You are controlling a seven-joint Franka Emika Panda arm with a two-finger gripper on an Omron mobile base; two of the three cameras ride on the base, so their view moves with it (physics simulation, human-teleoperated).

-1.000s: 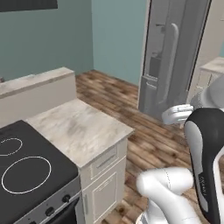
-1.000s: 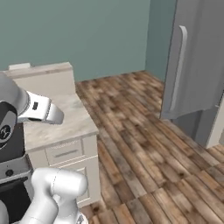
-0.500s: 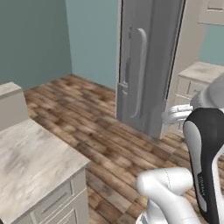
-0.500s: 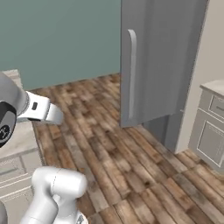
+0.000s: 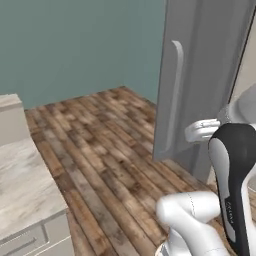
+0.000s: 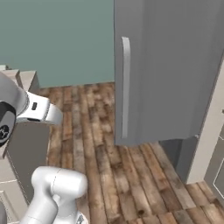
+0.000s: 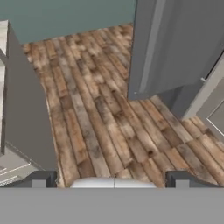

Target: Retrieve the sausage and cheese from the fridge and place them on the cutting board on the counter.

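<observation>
Teal wall (image 5: pixel 75 45), brown plank floor (image 6: pixel 100 162), perhaps white cabinets (image 6: pixel 210 131) at right

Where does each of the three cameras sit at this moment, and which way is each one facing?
Left base view: behind the arm on its left, facing the fridge and its handle; white arm at lower right.
Right base view: behind on the right, facing the same fridge door; arm at lower left.
Hand view: on the hand, looking down at the wooden floor and the fridge's foot; the open gripper at the bottom.
All three share the fridge and floor.
</observation>
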